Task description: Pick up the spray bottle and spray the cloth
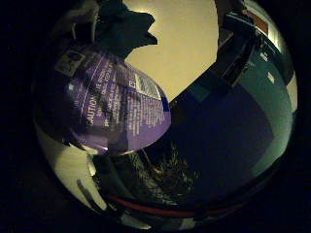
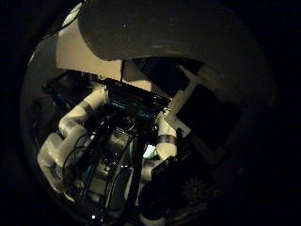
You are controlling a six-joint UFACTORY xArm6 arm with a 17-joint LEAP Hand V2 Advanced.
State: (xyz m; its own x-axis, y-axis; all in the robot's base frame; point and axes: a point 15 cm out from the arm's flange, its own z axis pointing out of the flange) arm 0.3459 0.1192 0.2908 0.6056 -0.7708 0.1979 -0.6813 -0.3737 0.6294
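One spray bottle [image 1: 121,109] against hand [image 2: 160,183].

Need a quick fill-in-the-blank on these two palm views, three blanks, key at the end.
1. The spray bottle close to the palm has a label coloured ____.
2. The label's print is coloured ____.
3. In the thumb side view the arm's segments are coloured ____.

Missing words: purple; white; white
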